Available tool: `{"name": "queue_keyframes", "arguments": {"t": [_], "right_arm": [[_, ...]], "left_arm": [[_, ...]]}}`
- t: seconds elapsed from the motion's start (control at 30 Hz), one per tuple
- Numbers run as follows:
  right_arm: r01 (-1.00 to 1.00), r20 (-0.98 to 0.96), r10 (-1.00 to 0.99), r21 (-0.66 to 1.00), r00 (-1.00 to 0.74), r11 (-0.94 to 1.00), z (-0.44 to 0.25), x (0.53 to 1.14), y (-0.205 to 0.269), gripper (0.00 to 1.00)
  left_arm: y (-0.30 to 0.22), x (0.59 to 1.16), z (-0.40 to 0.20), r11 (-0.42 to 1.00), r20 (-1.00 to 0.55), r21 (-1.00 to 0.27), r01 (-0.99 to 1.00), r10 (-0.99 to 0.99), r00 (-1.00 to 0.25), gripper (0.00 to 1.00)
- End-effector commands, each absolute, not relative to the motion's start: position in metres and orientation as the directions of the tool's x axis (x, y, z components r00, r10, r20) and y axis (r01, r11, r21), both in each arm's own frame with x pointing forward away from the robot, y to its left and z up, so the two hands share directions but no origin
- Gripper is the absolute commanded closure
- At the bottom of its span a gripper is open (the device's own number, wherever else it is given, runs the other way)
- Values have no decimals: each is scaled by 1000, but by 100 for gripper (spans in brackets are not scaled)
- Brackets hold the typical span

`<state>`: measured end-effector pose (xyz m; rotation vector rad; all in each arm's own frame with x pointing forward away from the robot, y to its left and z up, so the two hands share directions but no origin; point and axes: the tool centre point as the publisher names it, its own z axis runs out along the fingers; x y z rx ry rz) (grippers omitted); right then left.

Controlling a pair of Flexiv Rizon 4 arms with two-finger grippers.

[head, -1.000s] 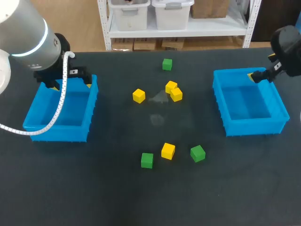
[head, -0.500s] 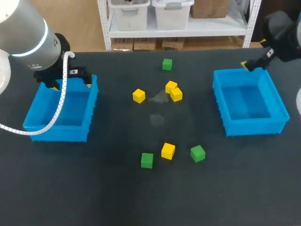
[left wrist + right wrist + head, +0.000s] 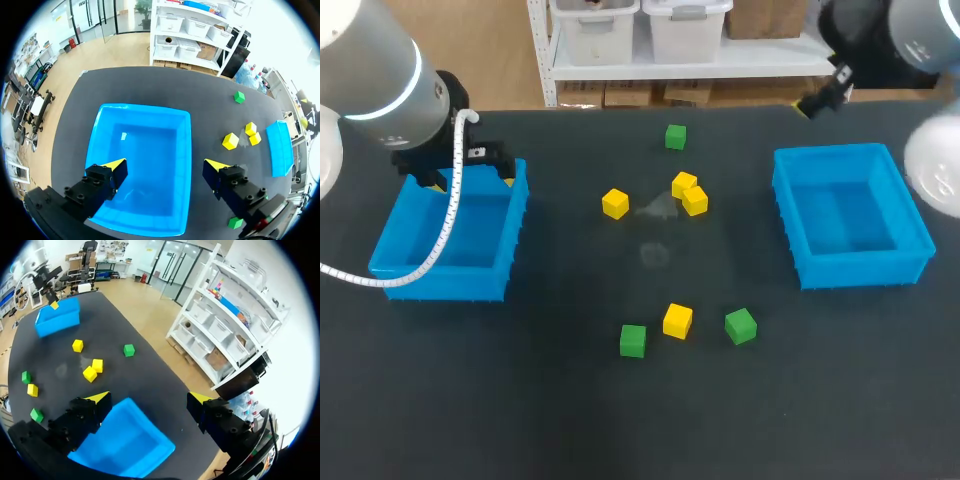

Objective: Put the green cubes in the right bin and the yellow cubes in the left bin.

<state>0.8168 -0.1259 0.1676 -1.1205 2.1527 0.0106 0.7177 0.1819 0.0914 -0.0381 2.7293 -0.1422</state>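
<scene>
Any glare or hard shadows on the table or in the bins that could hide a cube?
Head view: two pale patches, sheen or smudge, on the table beside the paired yellow cubes, covering no cube; shadows are soft. Left wrist view: small glints on the left bin floor, nothing hidden. Right wrist view: right bin evenly lit.

Grey arm [image 3: 375, 65], white cable [image 3: 450, 200], yellow-tipped jaws

Likely a lab, robot arm [image 3: 375, 75], black table [image 3: 570, 420]
</scene>
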Motion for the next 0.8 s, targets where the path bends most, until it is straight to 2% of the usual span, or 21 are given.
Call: {"name": "queue_keyframes", "arguments": {"t": [0.03, 0.8], "right_arm": [[-749, -572, -720, -255, -393, 611, 157, 850, -105, 0], [-817, -467, -796, -227, -386, 530, 111, 931, 8, 0]], "left_arm": [[181, 717, 92, 995, -396, -103, -9, -49, -917, 0], [181, 717, 92, 995, -396, -103, -9, -49, -917, 0]]}}
